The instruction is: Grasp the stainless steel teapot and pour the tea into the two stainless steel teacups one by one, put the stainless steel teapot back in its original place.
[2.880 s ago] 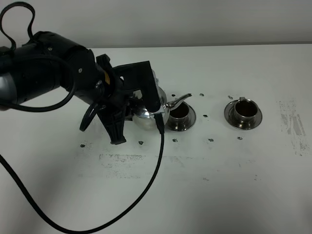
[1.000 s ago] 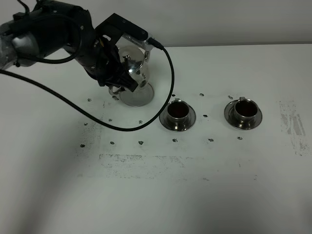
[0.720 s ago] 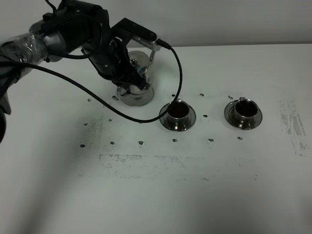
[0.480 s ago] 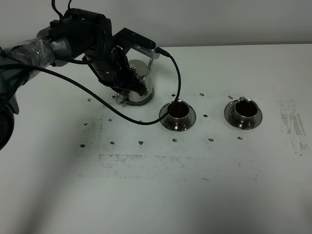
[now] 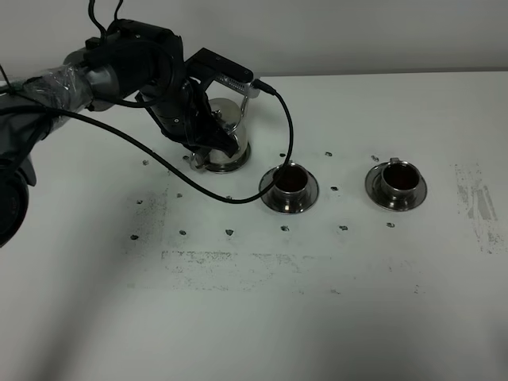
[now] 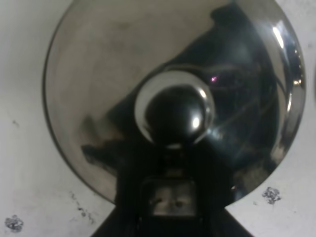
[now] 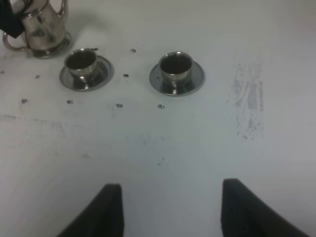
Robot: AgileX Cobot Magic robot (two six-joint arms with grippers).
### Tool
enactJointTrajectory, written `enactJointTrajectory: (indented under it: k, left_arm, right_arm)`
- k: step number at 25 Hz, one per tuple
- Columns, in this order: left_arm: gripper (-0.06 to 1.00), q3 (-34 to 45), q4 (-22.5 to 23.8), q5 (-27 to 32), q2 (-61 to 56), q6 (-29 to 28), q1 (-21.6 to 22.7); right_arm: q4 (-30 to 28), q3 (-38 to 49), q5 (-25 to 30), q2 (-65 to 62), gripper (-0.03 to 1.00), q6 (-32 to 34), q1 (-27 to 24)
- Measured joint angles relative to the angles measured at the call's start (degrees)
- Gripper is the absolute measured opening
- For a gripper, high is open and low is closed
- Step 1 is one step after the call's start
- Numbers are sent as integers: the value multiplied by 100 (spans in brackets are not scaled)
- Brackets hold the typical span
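The stainless steel teapot (image 5: 231, 149) stands upright at the back left of the table, its base at the tabletop. My left gripper (image 5: 209, 143) is shut on its handle side. The left wrist view looks straight down on the teapot's lid and knob (image 6: 174, 116), with my left gripper (image 6: 169, 183) dark below it. The two stainless steel teacups (image 5: 290, 182) (image 5: 398, 179) sit on saucers to the right of the pot, both holding dark tea. In the right wrist view, my right gripper (image 7: 172, 211) hangs open over bare table, well short of the teacups (image 7: 81, 61) (image 7: 176, 65) and teapot (image 7: 43, 28).
The left arm's black cable (image 5: 238, 194) loops down over the table in front of the teapot and close to the left saucer (image 5: 311, 193). Small dark marks dot the white tabletop (image 5: 333, 302). The table's far edge runs just behind the pot.
By now the left arm has turned the teapot from tilted to upright and lowered it toward the table behind the left cup. The cups have not moved.
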Motion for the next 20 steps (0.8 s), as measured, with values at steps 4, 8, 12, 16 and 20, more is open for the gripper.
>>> enactJointTrajectory:
  k: [4, 8, 12, 16, 20]
  left_arm:
    - [20, -6, 54, -5, 8, 0, 0]
    - [20, -6, 101, -5, 8, 0, 4]
    - [20, -6, 101, 13, 8, 0, 4]
    - [20, -6, 101, 52, 8, 0, 4]
    - [20, -6, 101, 57, 8, 0, 4]
  right_arm:
    - [0, 0, 0, 0, 43, 0, 0]
    - [0, 0, 0, 0, 43, 0, 0]
    - [0, 0, 0, 0, 43, 0, 0]
    - [0, 0, 0, 0, 43, 0, 0]
    - [0, 0, 0, 0, 43, 0, 0]
